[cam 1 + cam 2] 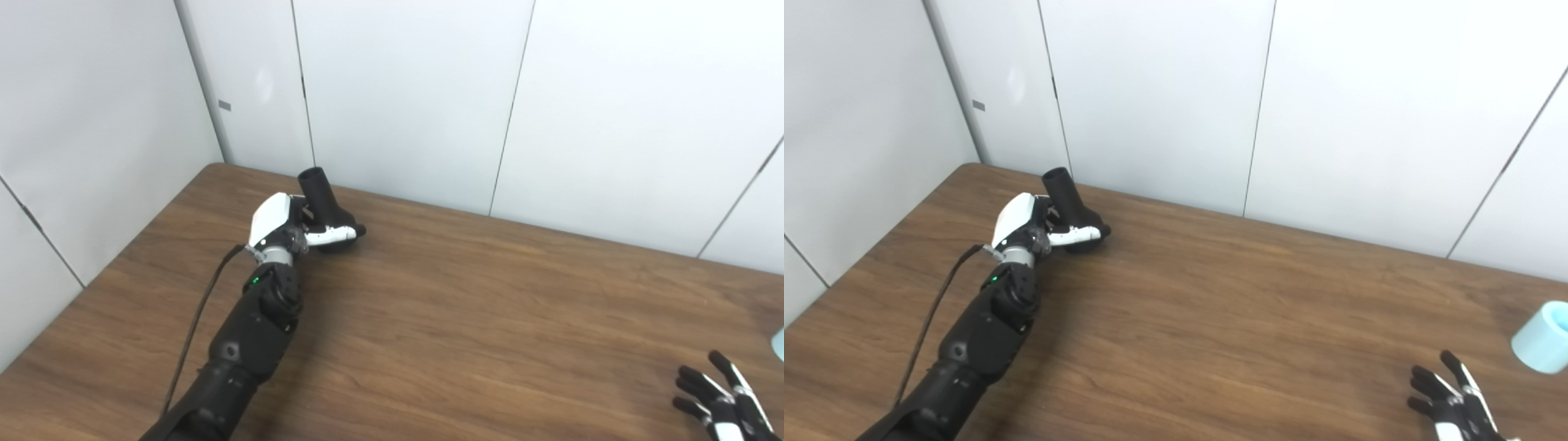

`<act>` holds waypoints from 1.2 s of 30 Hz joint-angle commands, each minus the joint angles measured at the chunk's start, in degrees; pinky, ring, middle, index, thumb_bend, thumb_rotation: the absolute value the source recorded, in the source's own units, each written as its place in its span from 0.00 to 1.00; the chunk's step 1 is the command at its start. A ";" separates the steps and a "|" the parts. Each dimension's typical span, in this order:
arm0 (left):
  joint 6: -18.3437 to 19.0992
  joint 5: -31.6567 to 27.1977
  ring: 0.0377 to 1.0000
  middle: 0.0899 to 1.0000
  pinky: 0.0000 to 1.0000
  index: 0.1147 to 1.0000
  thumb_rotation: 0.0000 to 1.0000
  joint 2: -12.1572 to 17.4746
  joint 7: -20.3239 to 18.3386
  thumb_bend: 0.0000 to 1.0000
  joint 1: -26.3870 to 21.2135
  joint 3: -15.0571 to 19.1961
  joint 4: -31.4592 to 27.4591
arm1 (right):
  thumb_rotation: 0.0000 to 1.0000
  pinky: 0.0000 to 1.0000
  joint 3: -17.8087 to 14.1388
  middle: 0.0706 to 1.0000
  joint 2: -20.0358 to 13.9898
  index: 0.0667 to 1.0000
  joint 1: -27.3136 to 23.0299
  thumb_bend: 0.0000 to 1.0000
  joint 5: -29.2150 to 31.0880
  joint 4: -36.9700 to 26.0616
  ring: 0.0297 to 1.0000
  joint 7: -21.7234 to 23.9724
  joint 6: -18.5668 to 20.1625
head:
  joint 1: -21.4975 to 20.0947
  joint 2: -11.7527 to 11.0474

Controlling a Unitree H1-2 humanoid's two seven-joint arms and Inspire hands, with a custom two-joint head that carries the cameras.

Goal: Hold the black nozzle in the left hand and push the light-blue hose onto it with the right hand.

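Two hands appear over a brown wood-grain surface backed by white wall panels. Left hand, at the far left of the surface near the corner, is wrapped around the black nozzle: a white thumb lies across the front of the nozzle's wide base, and the remaining fingers are hidden behind it. The nozzle's narrow tubular end points up and slightly away, its open mouth visible; its wide base sits low at the surface, though contact there cannot be made out. A black cable runs along the left forearm down to the bottom edge.

Right hand, at the lower right corner, is empty, fingers spread apart and pointing up-left; its palm and wrist are cut off by the frame edge. Just beyond and to its right lies the light-blue hose, a short cylinder partly cut off by the right edge; in the left eye view only a sliver shows. Hose and nozzle lie well apart, on opposite sides of the surface.
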 commanded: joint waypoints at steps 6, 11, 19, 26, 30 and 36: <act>0.07 2.57 0.53 0.46 0.50 0.41 0.00 1.13 -2.48 0.52 1.33 -3.21 -10.55 | 0.80 0.72 0.88 0.78 1.28 0.88 1.06 0.47 -1.45 -0.21 0.80 -1.13 -0.84 | -2.76 1.04; 1.17 5.50 0.57 0.44 0.67 0.43 0.00 0.65 -4.98 0.52 4.60 -6.10 -19.81 | 0.78 0.71 1.40 0.78 1.85 0.89 1.19 0.42 -2.79 -0.41 0.80 -1.69 -1.34 | -4.20 1.60; -0.83 11.57 0.49 0.43 0.44 0.43 0.00 -2.23 -6.22 0.52 12.53 -10.98 -30.88 | 0.73 0.72 2.46 0.80 3.10 0.89 1.70 0.41 -3.48 -0.94 0.81 -1.87 -2.20 | -9.07 3.64; -3.77 15.61 0.55 0.44 0.50 0.42 0.00 -4.42 -7.73 0.52 18.58 -14.28 -36.48 | 0.73 0.69 4.18 0.80 4.21 0.89 2.27 0.42 -7.69 -1.57 0.77 -3.42 -2.53 | -13.07 5.36; -5.26 18.81 0.54 0.44 0.49 0.42 0.00 -5.42 -8.93 0.52 21.26 -16.87 -39.42 | 0.77 0.69 4.84 0.78 5.28 0.88 2.23 0.44 -10.69 -2.00 0.76 -4.94 -1.71 | -16.08 6.68; -8.99 26.38 0.50 0.38 0.43 0.44 0.00 -6.33 -10.78 0.52 24.70 -22.13 -42.54 | 0.81 0.72 6.00 0.80 6.82 0.89 1.91 0.46 -12.02 -2.67 0.80 -5.66 -0.95 | -19.04 8.34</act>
